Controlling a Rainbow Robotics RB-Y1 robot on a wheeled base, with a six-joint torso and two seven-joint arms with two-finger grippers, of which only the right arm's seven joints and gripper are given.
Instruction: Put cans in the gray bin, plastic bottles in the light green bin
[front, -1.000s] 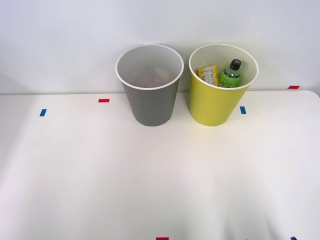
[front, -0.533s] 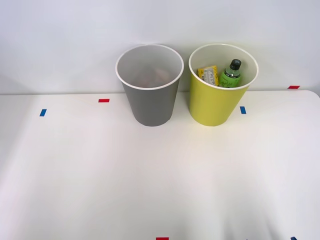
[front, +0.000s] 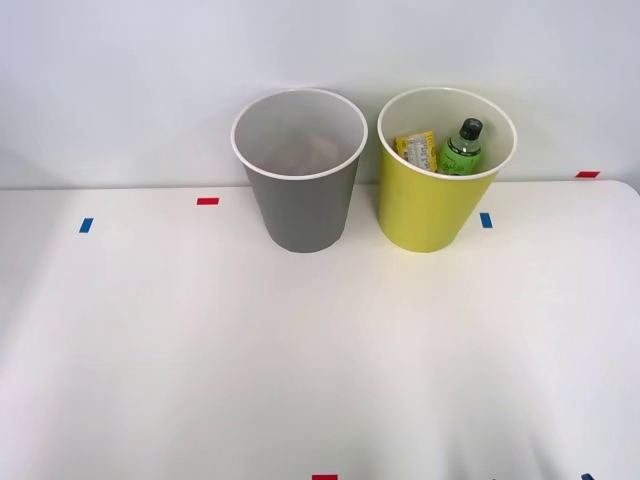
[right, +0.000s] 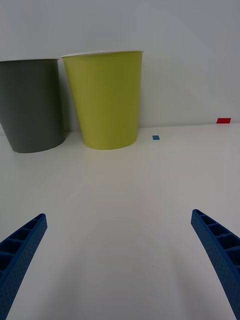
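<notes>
Green bin (front: 425, 215): bottle (front: 461, 150) held inside.
Gray bin (front: 300, 205): beside it.
End effector (right: 120, 260): spread wide, empty, above worktop (front: 300, 360).

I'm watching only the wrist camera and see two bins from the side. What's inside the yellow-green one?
Observer: From the front view, the light green bin holds a green bottle with a black cap.
Operator: Anything else in there?
Observer: Yes, a small yellow packet sits beside the bottle.
Operator: And the gray bin?
Observer: The gray bin has something faintly orange at its bottom; I can't tell what it is.
</notes>
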